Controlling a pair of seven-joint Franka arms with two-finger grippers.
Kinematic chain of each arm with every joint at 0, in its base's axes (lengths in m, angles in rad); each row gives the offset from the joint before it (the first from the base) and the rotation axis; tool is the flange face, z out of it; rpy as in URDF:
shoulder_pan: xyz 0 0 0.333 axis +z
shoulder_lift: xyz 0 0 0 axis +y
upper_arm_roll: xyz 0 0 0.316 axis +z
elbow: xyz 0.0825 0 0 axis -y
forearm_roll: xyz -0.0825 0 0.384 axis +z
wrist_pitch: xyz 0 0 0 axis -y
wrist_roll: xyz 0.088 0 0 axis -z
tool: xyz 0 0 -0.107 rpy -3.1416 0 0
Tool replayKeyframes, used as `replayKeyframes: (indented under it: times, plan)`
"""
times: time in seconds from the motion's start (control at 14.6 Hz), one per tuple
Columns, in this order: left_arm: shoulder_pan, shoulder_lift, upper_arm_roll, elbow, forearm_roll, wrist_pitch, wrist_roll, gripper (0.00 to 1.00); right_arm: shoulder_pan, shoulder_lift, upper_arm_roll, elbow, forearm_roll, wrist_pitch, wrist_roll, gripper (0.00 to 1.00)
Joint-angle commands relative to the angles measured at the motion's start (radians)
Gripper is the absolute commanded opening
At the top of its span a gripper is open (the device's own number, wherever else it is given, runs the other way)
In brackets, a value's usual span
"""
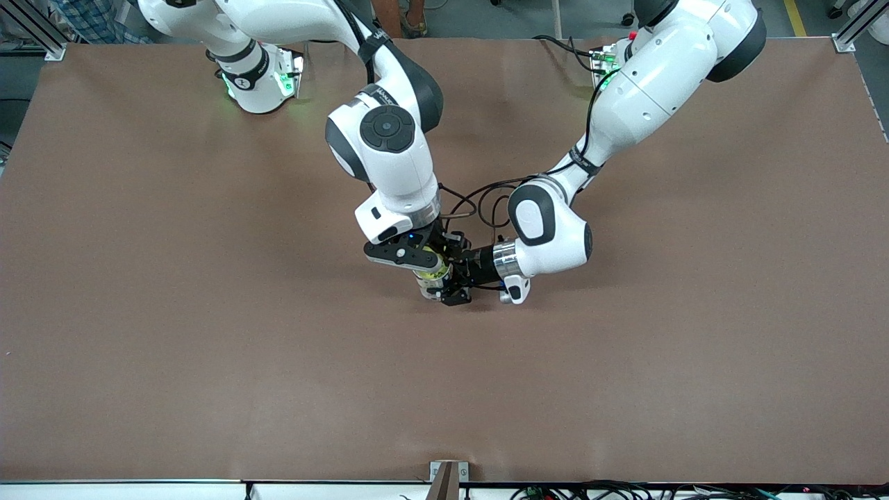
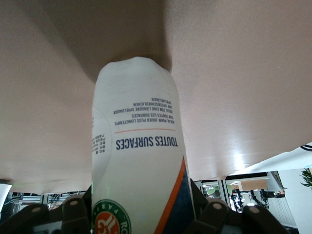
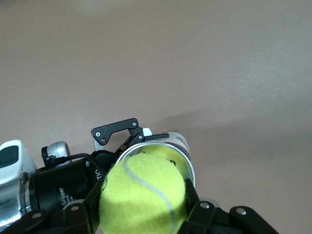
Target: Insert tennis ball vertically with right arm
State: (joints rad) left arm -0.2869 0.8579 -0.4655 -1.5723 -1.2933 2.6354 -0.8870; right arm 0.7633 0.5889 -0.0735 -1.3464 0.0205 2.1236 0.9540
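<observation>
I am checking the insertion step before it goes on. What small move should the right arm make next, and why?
Probably lower the right gripper straight down a little. It is shut on the tennis ball, which sits right over the open mouth of the can, with another ball visible inside. The left gripper is shut on the can and holds it upright on the table, so the mouth faces up.

brown table (image 1: 208,347) under even light, grey floor (image 1: 486,17) along its edge

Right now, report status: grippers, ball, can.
Right gripper shut on tennis ball, directly over the can mouth. Left gripper shut on the can, holding it upright. Nothing blocking.
</observation>
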Motion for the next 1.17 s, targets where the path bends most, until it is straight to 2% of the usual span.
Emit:
replayKeyframes:
  times: [0.0, 0.07, 0.21, 0.55, 0.69, 0.82, 0.96, 1.03, 1.1]
  plan:
    - [-0.015, -0.02, 0.01, -0.015, -0.017, 0.022, -0.003, 0.69, 0.007, 0.005, -0.009, 0.016, -0.013, 0.001, -0.001, 0.52]
    - [-0.015, -0.02, 0.01, -0.015, -0.017, 0.022, -0.003, 0.69, 0.008, 0.005, -0.009, 0.016, -0.013, -0.001, 0.0, 0.65]
    - [-0.015, -0.02, 0.01, -0.015, -0.017, 0.022, -0.004, 0.7, 0.008, 0.005, -0.009, 0.016, -0.014, -0.001, 0.002, 1.0]
    - [-0.015, -0.02, 0.01, -0.017, -0.017, 0.029, -0.004, 0.7, 0.008, 0.002, -0.011, 0.02, -0.017, -0.007, -0.004, 1.0]
    - [-0.017, -0.02, 0.01, -0.017, -0.017, 0.031, -0.003, 0.73, 0.004, -0.011, -0.012, 0.02, -0.014, -0.017, -0.008, 1.0]
    - [-0.017, -0.019, 0.01, -0.017, -0.015, 0.029, -0.001, 0.75, -0.006, -0.049, -0.014, 0.02, -0.014, -0.098, -0.011, 1.0]
    - [-0.017, -0.019, 0.01, -0.017, -0.015, 0.031, 0.002, 0.83, -0.01, -0.083, -0.019, 0.017, -0.014, -0.204, -0.035, 1.0]
    - [-0.017, -0.019, 0.01, -0.017, -0.015, 0.029, 0.002, 1.0, -0.027, -0.116, -0.019, 0.015, -0.014, -0.293, -0.066, 1.0]
    - [-0.017, -0.019, 0.01, -0.017, -0.015, 0.031, 0.002, 1.0, -0.048, -0.147, -0.019, 0.015, -0.014, -0.362, -0.098, 1.0]
